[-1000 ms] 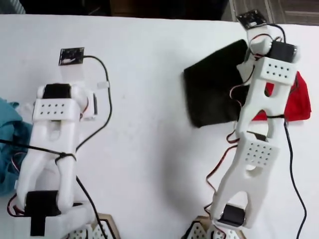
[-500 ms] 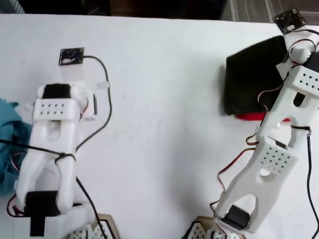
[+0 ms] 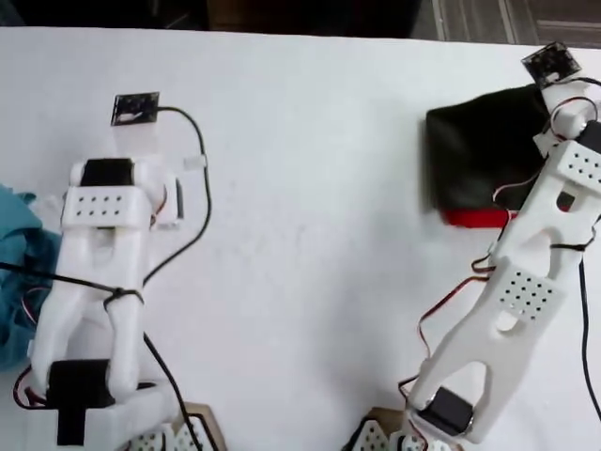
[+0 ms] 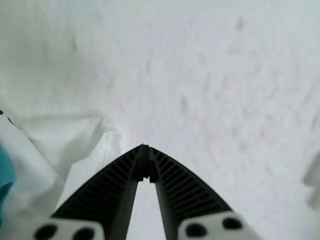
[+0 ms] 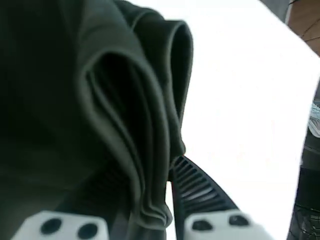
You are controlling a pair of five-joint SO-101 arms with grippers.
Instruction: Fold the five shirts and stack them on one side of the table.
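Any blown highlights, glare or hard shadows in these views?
High view: table evenly lit, no hard shadows or hotspot; dark shirt nearly featureless. Right wrist view: table beyond the shirt blown to plain white, shirt folds readable. Left wrist view: even light, faint marks on the table visible.

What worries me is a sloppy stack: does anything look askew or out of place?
The dark shirt sits on the red shirt not quite flush: a red strip sticks out along its near edge. A fold of it is pinched in the right gripper. A teal shirt lies crumpled at the table's left edge.
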